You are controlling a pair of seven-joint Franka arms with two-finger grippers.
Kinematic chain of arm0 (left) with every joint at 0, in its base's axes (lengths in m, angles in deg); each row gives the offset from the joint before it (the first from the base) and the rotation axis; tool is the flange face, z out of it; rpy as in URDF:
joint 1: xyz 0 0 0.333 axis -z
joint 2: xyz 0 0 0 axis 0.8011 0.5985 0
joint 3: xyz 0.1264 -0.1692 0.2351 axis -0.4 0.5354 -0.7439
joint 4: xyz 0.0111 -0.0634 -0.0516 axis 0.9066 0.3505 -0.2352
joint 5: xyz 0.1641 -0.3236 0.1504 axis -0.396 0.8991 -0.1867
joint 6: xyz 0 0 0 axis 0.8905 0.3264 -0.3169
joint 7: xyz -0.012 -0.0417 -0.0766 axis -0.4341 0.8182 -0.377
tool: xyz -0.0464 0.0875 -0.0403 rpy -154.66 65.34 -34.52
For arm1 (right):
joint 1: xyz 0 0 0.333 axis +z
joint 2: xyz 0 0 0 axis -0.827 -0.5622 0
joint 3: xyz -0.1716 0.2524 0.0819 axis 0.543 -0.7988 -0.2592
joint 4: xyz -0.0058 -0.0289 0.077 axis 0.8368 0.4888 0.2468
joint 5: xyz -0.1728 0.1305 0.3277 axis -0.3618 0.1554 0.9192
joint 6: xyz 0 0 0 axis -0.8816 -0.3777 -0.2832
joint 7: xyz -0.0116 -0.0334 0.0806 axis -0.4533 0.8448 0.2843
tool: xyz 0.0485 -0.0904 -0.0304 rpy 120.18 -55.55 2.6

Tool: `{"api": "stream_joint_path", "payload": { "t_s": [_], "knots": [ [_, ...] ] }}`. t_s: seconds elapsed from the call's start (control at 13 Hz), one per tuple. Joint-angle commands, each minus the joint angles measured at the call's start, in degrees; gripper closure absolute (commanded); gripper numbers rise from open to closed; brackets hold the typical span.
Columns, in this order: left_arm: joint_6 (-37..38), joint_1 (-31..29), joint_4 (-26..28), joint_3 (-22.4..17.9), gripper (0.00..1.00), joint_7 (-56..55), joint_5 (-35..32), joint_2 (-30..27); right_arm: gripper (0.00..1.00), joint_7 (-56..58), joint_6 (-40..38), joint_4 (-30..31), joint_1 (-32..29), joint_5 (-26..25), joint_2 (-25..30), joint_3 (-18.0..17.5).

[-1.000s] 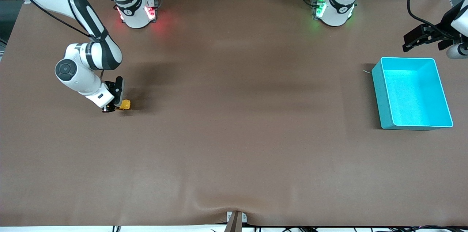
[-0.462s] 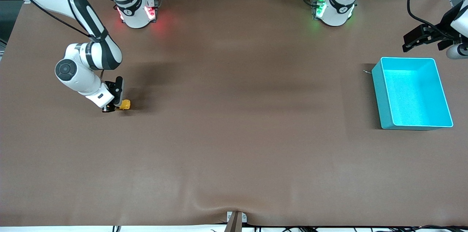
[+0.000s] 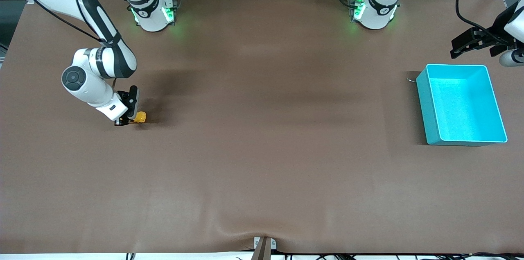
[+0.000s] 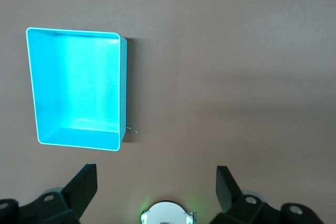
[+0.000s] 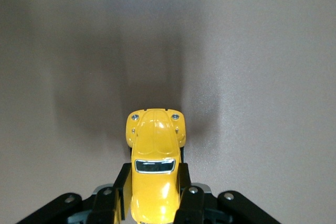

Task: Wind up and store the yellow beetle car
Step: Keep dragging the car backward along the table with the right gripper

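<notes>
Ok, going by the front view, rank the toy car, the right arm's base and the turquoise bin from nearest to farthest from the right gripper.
1. The yellow toy car: clamped between the fingers of the right gripper, on the table.
2. The right arm's base: at the table's robot edge, at the same end.
3. The turquoise bin: at the left arm's end of the table.

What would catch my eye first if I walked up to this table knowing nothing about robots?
Probably the yellow beetle car, tiny and bright, pinched at the sides by the right end effector low at the right arm's end of the brown table. Next, the turquoise bin, open and empty, sits at the left arm's end. The left end effector waits in the air, fingers spread, beside the bin.
</notes>
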Motion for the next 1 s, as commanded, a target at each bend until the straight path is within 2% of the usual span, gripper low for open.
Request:
{"api": "stream_joint_path", "payload": {
  "t_s": [0.0, 0.62, 0.92],
  "knots": [
    [-0.7, -0.2, 0.3, 0.3, 0.00, -1.2, -0.7, -0.4, 0.82, 5.6, -1.7, -7.4, -5.4, -0.6, -7.3, -0.1],
    [-0.7, -0.1, 0.3, 0.3, 0.00, -1.2, -0.7, -0.4, 0.82, 6.3, -2.0, -7.4, -5.9, -0.6, -7.4, -0.1],
    [-0.7, -0.2, 0.3, 0.3, 0.00, -1.2, -0.7, -0.4, 0.82, 7.1, -1.5, -7.4, -8.0, -0.6, -7.9, -0.1]
  ]
}}
